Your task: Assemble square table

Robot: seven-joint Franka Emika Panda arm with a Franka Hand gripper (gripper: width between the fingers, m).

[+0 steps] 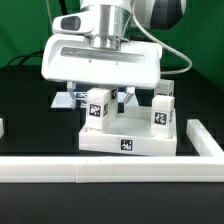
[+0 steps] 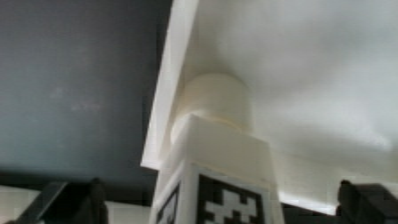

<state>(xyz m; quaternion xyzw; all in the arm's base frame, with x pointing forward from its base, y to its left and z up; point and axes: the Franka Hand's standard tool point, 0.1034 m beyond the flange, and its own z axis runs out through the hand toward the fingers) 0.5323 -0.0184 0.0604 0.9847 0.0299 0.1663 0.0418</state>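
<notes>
- Hovering low over the square table top (image 1: pixel 128 140), the gripper (image 1: pixel 108 103) hangs just above its near half, partly hidden under the arm's white wrist housing (image 1: pixel 100 62).
- Jaws stand wide apart; nothing is clamped between them.
- Wrist view: both dark fingertips (image 2: pixel 59 203) sit out at the picture's edges, with one tagged leg (image 2: pixel 222 165) upright between them, clear of both pads.
- That leg (image 1: pixel 97 105) stands on the top near the exterior view's left; a second leg (image 1: pixel 162 112) stands upright at the exterior view's right corner, well outside the jaws.
- Table top rests on the dark table (image 1: pixel 20 120), just behind the long white border rail (image 1: pixel 110 169), tag on its front wall facing the camera.
- Whether the leg is seated in a socket: cannot tell.
</notes>
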